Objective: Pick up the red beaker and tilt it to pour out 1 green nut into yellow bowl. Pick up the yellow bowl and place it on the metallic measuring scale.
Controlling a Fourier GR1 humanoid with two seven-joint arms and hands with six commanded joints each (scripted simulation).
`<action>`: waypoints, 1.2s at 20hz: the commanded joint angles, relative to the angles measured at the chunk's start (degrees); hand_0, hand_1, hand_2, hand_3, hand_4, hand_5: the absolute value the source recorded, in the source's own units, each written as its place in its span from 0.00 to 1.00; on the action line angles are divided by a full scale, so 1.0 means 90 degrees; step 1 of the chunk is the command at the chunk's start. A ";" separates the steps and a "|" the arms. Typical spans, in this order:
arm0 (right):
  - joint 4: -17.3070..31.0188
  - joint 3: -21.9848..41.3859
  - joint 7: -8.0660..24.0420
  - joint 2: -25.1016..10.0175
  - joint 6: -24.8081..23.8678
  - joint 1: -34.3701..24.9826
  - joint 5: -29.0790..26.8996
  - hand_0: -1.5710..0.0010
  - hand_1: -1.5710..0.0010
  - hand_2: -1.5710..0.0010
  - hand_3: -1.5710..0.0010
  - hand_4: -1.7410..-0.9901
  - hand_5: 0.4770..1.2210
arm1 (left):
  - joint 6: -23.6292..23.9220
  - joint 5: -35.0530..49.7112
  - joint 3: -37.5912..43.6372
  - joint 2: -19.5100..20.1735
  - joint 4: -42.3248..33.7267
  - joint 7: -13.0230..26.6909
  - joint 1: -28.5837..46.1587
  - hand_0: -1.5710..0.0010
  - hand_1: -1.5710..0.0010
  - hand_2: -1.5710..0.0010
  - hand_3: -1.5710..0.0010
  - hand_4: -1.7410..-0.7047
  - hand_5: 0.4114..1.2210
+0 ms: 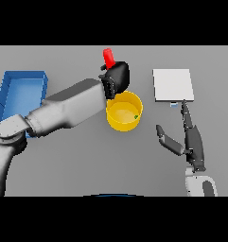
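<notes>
- Two robot hands are in view over the grey desk [77, 165].
- Left robot hand [116, 77]: clenched round the red beaker [108, 57], held above the far rim of the bowl; the arm reaches in from the left.
- Beaker: only its upper red part shows above the dark fingers; it leans slightly left. Its mouth cannot be seen.
- Yellow bowl [124, 111]: upright on the desk, just below the left robot hand, which overlaps its far rim.
- Green nut [135, 116]: one small green speck lies inside the bowl, near its right wall.
- Scale [172, 84]: flat pale square plate, right of the bowl and apart from it.
- Right robot hand [190, 139]: released, fingers straight and pointing towards the scale, thumb spread left; it grasps nothing.
- Blue tray [21, 90]: at the desk's left edge, partly behind the left arm.
</notes>
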 commanded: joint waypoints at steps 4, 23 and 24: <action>-0.0065 0.0072 0.0208 0.0036 -0.0073 -0.0076 0.0150 1.00 1.00 1.00 1.00 0.71 0.15 | -0.0100 0.0041 -0.0123 0.0118 -0.0065 -0.0168 -0.0414 0.00 0.00 0.00 0.00 0.01 1.00; 0.0240 -0.0120 -0.0163 -0.0056 0.0273 -0.0273 -0.0421 1.00 1.00 1.00 1.00 0.69 0.15 | 0.1530 0.4464 0.3805 0.2127 0.2447 0.0933 -0.1037 0.00 0.00 0.00 0.10 0.00 1.00; 0.0231 -0.0093 -0.0237 -0.0080 0.0290 -0.0225 -0.0390 1.00 1.00 1.00 1.00 0.69 0.15 | 0.1686 0.4794 0.4007 0.2324 0.2304 0.0903 -0.0805 0.00 0.00 0.00 0.09 0.00 1.00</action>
